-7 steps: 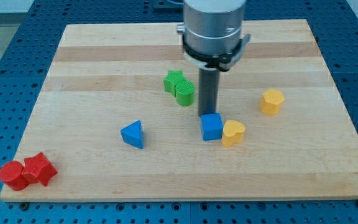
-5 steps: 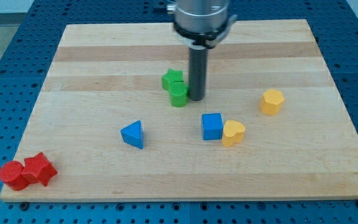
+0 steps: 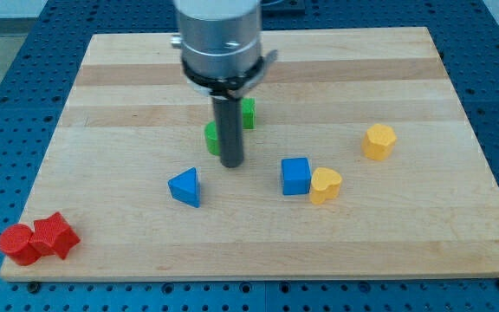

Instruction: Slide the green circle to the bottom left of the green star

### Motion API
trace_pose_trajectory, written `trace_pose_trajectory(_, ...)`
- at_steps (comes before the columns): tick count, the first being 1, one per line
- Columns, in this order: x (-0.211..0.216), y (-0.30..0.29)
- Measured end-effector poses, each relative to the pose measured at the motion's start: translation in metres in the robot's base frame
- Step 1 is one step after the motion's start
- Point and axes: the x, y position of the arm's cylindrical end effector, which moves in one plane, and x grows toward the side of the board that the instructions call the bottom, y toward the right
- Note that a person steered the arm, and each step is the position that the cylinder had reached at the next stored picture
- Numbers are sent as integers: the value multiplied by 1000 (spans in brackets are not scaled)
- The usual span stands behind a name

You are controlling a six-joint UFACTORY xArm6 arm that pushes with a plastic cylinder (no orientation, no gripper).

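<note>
The green star (image 3: 248, 112) sits near the board's middle, mostly hidden behind my rod. The green circle (image 3: 212, 137) lies to its lower left, half hidden by the rod. My tip (image 3: 231, 163) rests on the board right beside the circle, at its lower right, and below the star.
A blue triangle (image 3: 185, 186) lies at the view's lower left of my tip. A blue cube (image 3: 295, 176) touches a yellow heart (image 3: 325, 185) to the right. A yellow hexagon (image 3: 379, 140) is further right. Two red blocks (image 3: 37, 239) sit at the board's bottom left corner.
My tip swept from the right of the green pair to the left and down. The green circle slid left, from under the star to its lower left.
</note>
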Motion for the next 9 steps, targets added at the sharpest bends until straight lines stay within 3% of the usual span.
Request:
trace_pose_trajectory(1,-31,-34)
trace_pose_trajectory(3,-33,-39)
trace_pose_trajectory(5,-52,-138)
trace_pose_trajectory(6,-90,-133)
trace_pose_trajectory(7,-101,-89)
trace_pose_trajectory(9,-77,-26)
